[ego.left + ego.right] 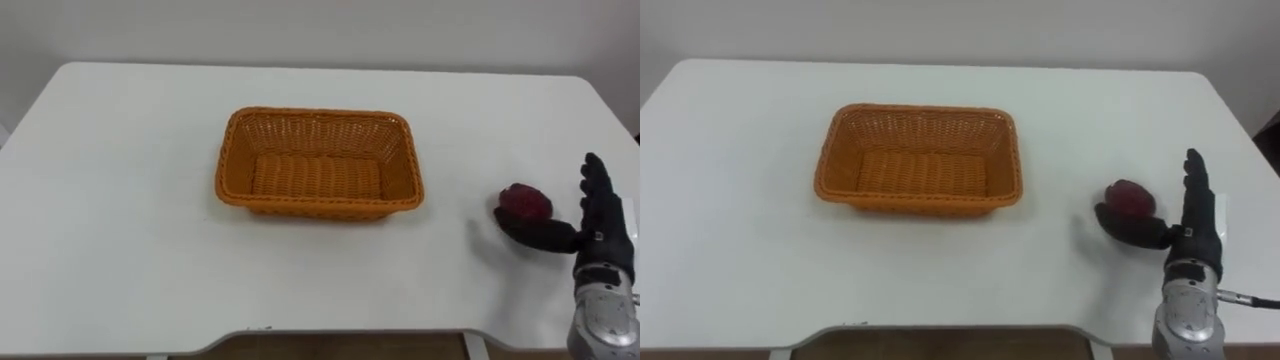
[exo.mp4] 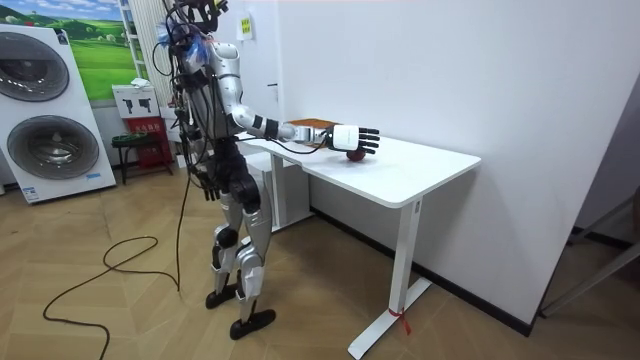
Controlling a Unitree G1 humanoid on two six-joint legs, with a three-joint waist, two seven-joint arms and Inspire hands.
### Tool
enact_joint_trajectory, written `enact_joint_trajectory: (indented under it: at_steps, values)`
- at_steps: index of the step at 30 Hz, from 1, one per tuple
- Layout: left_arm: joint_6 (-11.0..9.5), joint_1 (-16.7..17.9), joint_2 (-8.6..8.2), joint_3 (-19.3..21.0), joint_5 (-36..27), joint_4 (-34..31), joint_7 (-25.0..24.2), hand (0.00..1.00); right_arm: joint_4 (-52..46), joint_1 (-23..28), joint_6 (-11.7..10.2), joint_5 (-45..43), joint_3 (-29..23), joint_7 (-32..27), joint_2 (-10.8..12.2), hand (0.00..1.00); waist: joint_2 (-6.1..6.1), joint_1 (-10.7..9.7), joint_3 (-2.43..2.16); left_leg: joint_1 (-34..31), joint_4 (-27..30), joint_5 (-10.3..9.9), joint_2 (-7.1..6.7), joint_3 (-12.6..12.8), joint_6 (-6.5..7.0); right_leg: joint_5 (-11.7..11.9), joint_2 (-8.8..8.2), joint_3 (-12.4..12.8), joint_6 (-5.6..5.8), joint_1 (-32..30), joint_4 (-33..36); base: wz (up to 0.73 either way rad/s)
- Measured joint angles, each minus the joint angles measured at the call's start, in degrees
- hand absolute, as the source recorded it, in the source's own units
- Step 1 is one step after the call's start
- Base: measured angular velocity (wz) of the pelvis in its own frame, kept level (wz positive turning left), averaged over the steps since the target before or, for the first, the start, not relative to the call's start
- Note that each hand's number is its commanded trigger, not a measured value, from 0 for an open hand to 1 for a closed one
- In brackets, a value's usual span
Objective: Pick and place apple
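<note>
While I stand upright at the near edge of the white table [image 1: 120, 200], my right hand [image 1: 600, 232] is open next to the apple [image 1: 524, 202].
The hand comes in at the lower right with its fingers straight and pointing away from me, and the thumb is stretched to my left along the near side of the dark red apple. The apple lies on the table in the corner between thumb and fingers; I cannot tell whether it touches them. Farther away and to my left, well apart from the apple, stands the orange wicker basket [image 1: 318, 208].
</note>
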Motion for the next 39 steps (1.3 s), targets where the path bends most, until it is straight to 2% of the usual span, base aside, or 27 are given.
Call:
enact_joint_trajectory:
  at_steps: [3,12,16,21,27,34,35,36,39]
  values:
    - [0.0,-0.08,0.23,-0.02,-0.02,0.03,-0.03,0.0,2.27,-0.06,0.02,0.05,-0.01,0.03,-0.02,0.0,-0.3,-0.07,-0.08,0.05,0.01,0.0,-0.01,-0.37,0.0,0.0,-0.05,-0.45,0.0,0.2,-0.01,0.08]
    - [0.03,-0.34,0.89,-0.04,0.83,0.16,-0.12,0.0,6.58,-0.28,0.6,-0.01,0.0,0.46,-0.08,0.0,-0.62,0.18,0.12,-0.55,0.42,0.02,-0.08,-1.11,-0.01,0.01,-0.17,-1.13,-0.02,0.1,0.01,0.04]
    - [-0.09,-0.45,0.89,-0.04,1.93,0.11,-0.27,0.0,9.22,-2.09,0.55,-0.78,0.02,2.14,-0.22,0.0,-0.77,0.16,0.21,-0.48,0.42,0.02,-0.08,-1.11,-0.02,0.01,-0.15,-1.05,-0.03,0.12,0.01,0.0]
    - [-0.09,-0.61,1.03,-0.03,2.01,-0.02,-0.65,0.0,13.12,-4.94,0.59,-3.26,0.12,4.68,-1.82,0.0,-0.96,0.16,0.3,-0.49,0.32,0.02,-0.08,-1.17,-0.02,0.01,-0.16,-1.07,-0.03,0.13,0.01,0.0]
    - [0.23,-0.64,1.32,-0.08,2.52,-0.16,-1.84,0.0,13.68,-5.29,0.7,-5.11,0.14,6.73,-2.68,0.0,-1.43,0.27,0.49,-0.7,0.36,0.02,-0.06,-1.31,-0.02,0.01,-0.15,-1.3,-0.03,0.02,-0.01,0.0]
    - [0.78,-0.45,1.63,-0.06,2.45,-0.61,-2.81,0.0,15.56,-7.35,1.71,-8.72,0.16,8.78,-3.37,0.01,-2.02,0.17,0.36,-0.83,0.54,0.02,-0.07,-1.27,-0.02,0.02,-0.19,-1.37,-0.05,-0.06,0.08,0.0]
    - [0.78,-0.46,1.71,-0.12,2.39,-0.88,-2.8,0.0,15.58,-7.39,1.82,-8.86,0.73,8.77,-3.95,0.75,-2.07,0.25,0.29,-0.8,0.55,0.02,-0.07,-1.26,-0.02,0.03,-0.18,-1.38,-0.05,-0.05,0.08,0.0]
    - [0.78,-0.39,1.9,-0.16,2.3,-1.19,-2.8,0.0,15.57,-7.42,1.84,-8.87,1.49,8.79,-4.29,1.0,-2.15,0.28,0.23,-0.77,0.54,0.03,-0.04,-1.27,-0.03,0.04,-0.15,-1.38,-0.06,-0.03,0.09,0.0]
    - [0.79,-0.42,2.09,-0.16,2.3,-1.39,-2.79,0.0,15.57,-7.44,1.95,-8.92,1.94,8.79,-4.3,1.0,-2.25,0.26,0.15,-0.65,0.52,0.04,-0.01,-1.24,-0.06,0.06,-0.13,-1.39,-0.09,0.05,0.11,0.0]
